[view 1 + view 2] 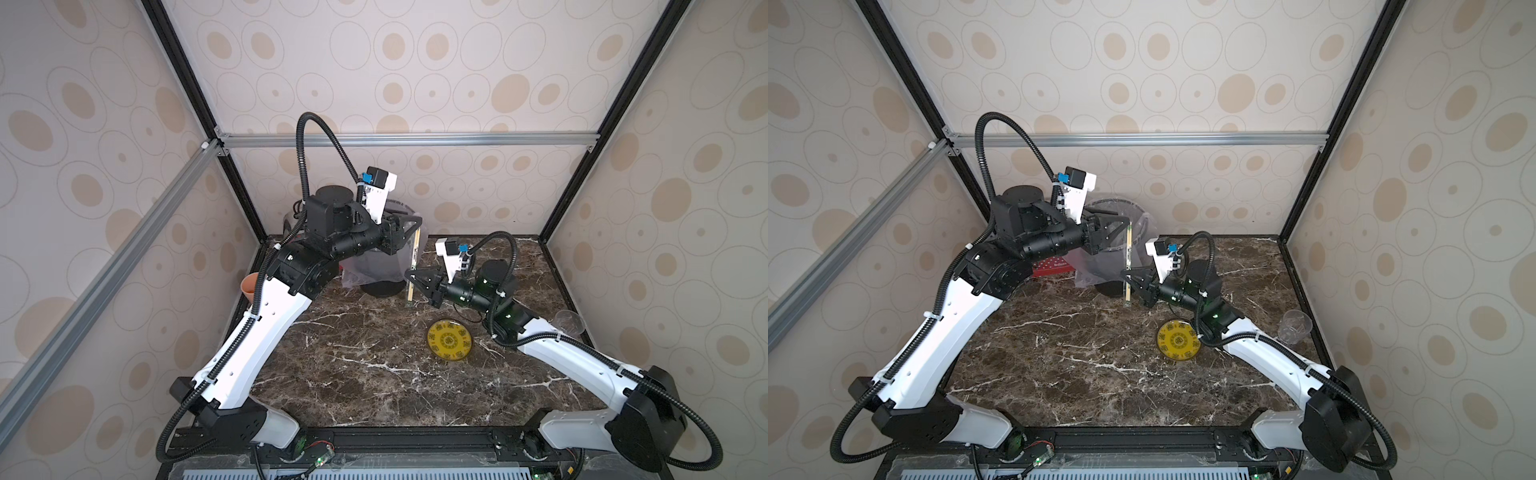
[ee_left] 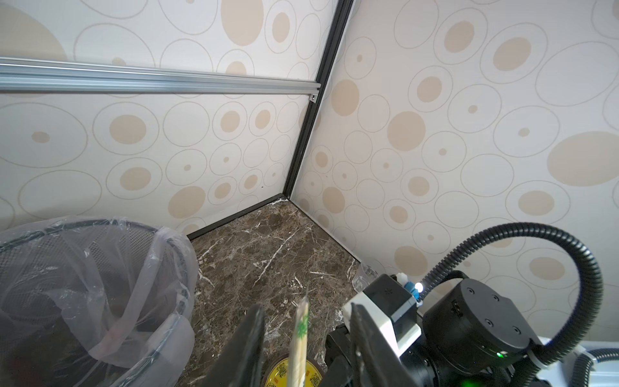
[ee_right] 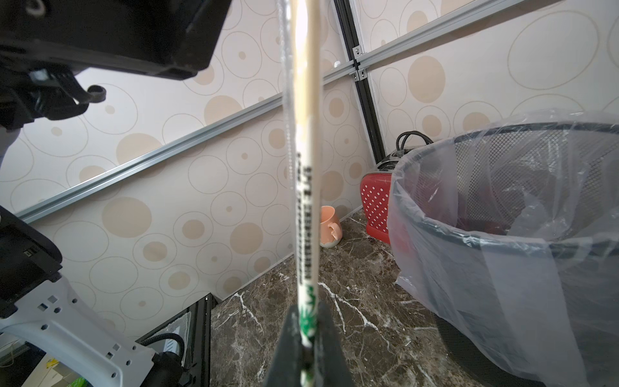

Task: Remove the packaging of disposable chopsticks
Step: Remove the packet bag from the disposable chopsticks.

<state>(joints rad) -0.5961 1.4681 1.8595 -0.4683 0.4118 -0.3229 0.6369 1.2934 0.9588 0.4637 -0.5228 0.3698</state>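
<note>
In both top views the disposable chopsticks (image 1: 417,239), inside their packaging (image 1: 414,255), stand almost upright above the bench (image 1: 374,374). They are toward 12 o'clock from its middle, just at the 3 o'clock side of the lined bin (image 1: 374,266). The right claw (image 1: 409,279) pinches the bundle low down, and the left claw (image 1: 415,223) sits at its upper end. A yellow plate (image 1: 449,341) lies on the bench at about 5 o'clock from the right claw, well apart from the sticks. In the left wrist view the left claw (image 2: 305,311) is parted: its fingers (image 2: 249,338) flank the wrapped tip with a clear gap on each side, and it holds nothing. In the right wrist view the right claw (image 3: 308,321) is closed tight on the packaging (image 3: 303,234) at its green print, with the sticks (image 3: 311,83) rising from it toward the left arm. The sticks are likely light and stiff, but thin enough to snap or pivot if squeezed off-centre. The sleeve looks like thin, slick film that will crumple and slide, barely wider than what it holds. A good hold for the left claw is probably the loose film just past the stick ends, so the pull takes the sleeve alone. If it grips lower it would clamp wood and film together, and nothing would slip free.
</note>
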